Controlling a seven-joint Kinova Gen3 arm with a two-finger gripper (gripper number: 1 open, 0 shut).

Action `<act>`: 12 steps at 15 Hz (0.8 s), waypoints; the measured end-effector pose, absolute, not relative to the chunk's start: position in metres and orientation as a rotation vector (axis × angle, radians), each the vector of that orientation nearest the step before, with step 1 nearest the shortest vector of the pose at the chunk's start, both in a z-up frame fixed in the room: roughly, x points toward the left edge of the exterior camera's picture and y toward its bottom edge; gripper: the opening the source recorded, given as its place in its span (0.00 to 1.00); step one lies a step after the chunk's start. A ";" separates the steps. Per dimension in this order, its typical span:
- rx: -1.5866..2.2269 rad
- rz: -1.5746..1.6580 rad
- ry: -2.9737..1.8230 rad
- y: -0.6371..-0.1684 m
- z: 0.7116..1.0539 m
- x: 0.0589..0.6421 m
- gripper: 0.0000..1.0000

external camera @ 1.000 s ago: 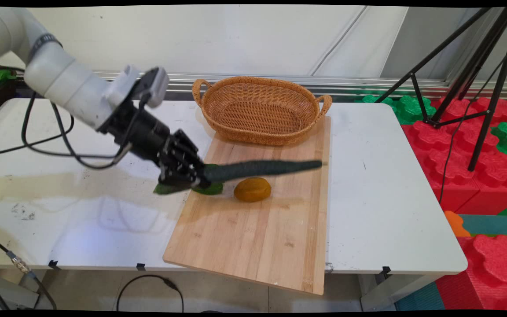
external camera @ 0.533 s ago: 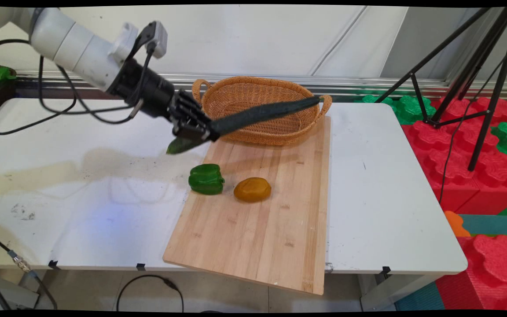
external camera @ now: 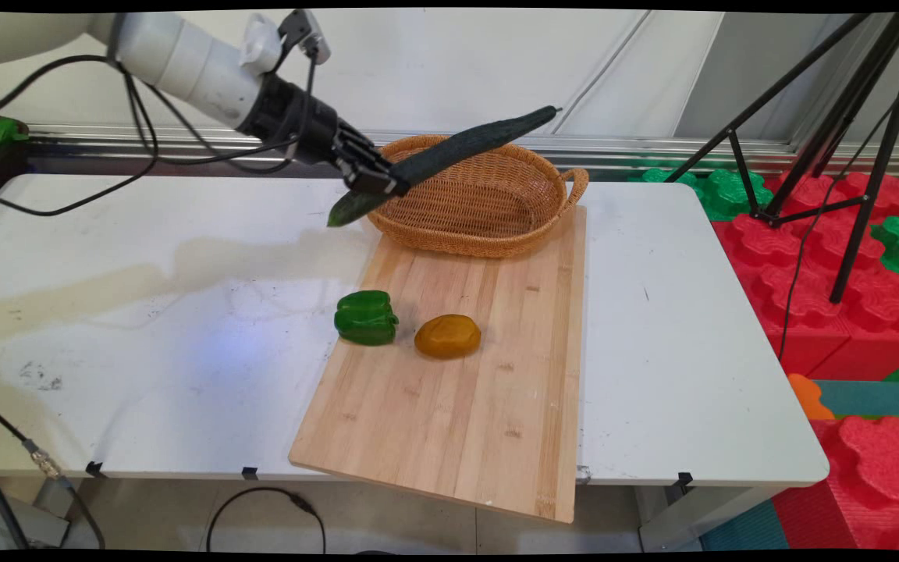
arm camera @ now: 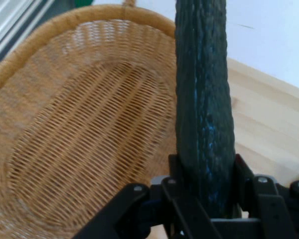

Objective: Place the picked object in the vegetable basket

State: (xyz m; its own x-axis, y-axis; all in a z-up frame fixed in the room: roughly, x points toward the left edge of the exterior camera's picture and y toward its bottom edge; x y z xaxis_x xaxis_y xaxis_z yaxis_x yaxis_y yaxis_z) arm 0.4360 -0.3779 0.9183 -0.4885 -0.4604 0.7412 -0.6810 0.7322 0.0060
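The dark green cucumber (external camera: 449, 152) is in the air above the wicker basket (external camera: 496, 234), tilted, its far end higher. The gripper (external camera: 375, 181) is closed around it near its lower end. On the wooden board (external camera: 457, 406) lie a green pepper (external camera: 365, 317) and, beside it, a brown potato (external camera: 447, 336).

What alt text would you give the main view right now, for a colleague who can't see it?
The gripper holds a long dark green cucumber in the air over the wicker basket. Below, a green pepper and a brown potato lie on the wooden cutting board on the white table.
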 end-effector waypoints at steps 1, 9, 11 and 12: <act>0.872 0.387 -2.166 -0.388 0.915 0.436 0.00; 0.915 0.458 -2.161 -0.456 0.888 0.427 0.00; 0.908 0.456 -2.177 -0.468 0.879 0.423 0.00; 0.903 0.456 -2.183 -0.473 0.875 0.421 0.00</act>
